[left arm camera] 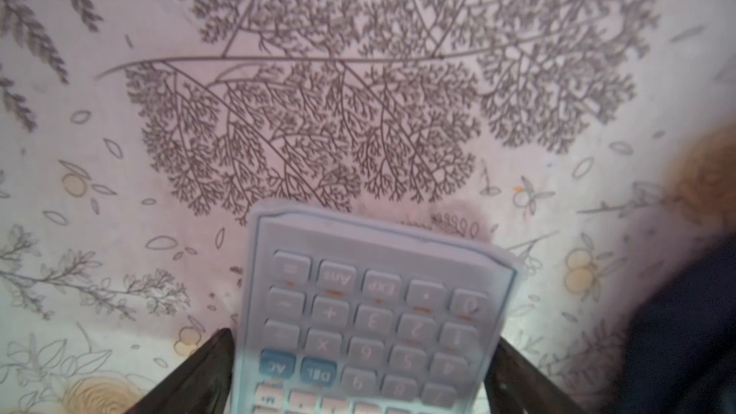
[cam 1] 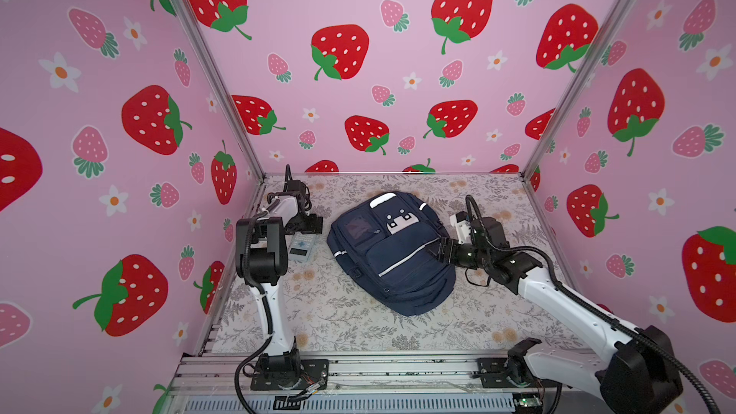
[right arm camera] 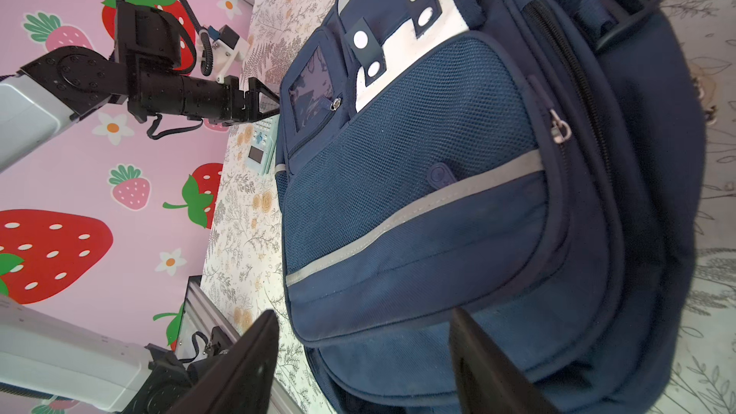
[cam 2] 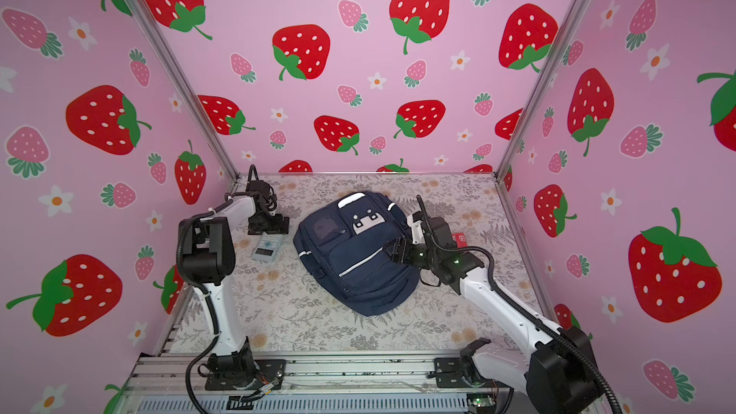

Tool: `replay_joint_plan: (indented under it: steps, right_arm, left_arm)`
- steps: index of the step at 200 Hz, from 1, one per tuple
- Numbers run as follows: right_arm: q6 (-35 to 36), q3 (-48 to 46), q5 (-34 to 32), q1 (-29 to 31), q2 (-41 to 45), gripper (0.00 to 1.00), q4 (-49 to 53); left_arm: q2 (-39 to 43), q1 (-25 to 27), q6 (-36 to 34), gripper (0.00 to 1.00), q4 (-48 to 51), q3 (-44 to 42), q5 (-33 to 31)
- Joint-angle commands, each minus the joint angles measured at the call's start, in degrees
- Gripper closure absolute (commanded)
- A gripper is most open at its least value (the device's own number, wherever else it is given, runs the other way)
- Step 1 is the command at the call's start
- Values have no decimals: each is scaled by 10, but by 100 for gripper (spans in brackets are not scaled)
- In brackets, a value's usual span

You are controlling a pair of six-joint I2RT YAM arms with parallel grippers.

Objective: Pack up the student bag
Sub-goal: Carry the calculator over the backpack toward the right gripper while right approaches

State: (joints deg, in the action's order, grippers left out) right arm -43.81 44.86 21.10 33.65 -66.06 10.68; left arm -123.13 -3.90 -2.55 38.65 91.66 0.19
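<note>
1. student bag [cam 1: 392, 256]: lies flat, front up, mid worktop [cam 1: 318, 312], between the two arms in both top views. Top end points toward the back wall [cam 1: 378, 73], base toward the near edge, body slightly skewed.
2. Bag front: white cartoon-face patch [cam 1: 400, 221] near the top, clear window pocket [cam 1: 355, 229] beside it. A silver stripe [right arm camera: 398, 225] slants across the mesh front pocket [right arm camera: 398, 145]. A zip pull [right arm camera: 559, 131] hangs at that pocket's edge.
3. left claw [cam 1: 310, 232]: points down at the worktop just left of the bag, over the far end of a pale blue calculator [cam 1: 303, 248].
4. Left wrist view: the calculator [left arm camera: 370, 312] is keys up between the two fingers [left arm camera: 207, 368], each right at a long edge. Can't tell whether it's clamped or released; the picture is too soft to show contact.
5. In both top views the calculator rests on the worktop near the bag and looks apart from it.
6. right claw [cam 1: 435, 250]: reaches in from the right, tips at the bag's right side by the front pocket.
7. Right wrist view: fingers [right arm camera: 255, 352] stand spread, released, nothing pinched. The bag [right arm camera: 438, 193] fills the view beyond them. Can't tell if they touch the fabric.
8. small red item [cam 2: 460, 239]: on the worktop behind the right wrist in a top view, mostly hidden.
</note>
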Motion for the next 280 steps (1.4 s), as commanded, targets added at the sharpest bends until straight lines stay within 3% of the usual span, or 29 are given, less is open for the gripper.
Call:
replay_joint_plan:
  steps: [1,72,106,151,182,207,237,280]
  right_arm:
    - [3,17,-14,3,16,32,14]
    - [38,40,-2,15,3,35,21]
    - [109,112,-33,87,-54,37,72]
    - [112,142,-33,162,-88,38,-6]
    - [142,205,-51,189,-135,37,-7]
    - [155,251,-66,197,-174,38,-22]
    - [156,283,-101,197,-200,38,-64]
    - [162,331,-157,197,-234,40,-50]
  left_arm:
    - [-35,-1,9,12,27,11,0]
    - [-3,-4,30,27,64,28,30]
    - [62,-3,71,34,61,27,113]
    - [170,8,140,40,23,-17,215]
    - [253,25,190,41,-5,-53,271]
    - [309,58,228,42,-20,-79,294]
    - [370,124,324,44,-94,-130,302]
    - [392,220,388,45,-138,-135,275]
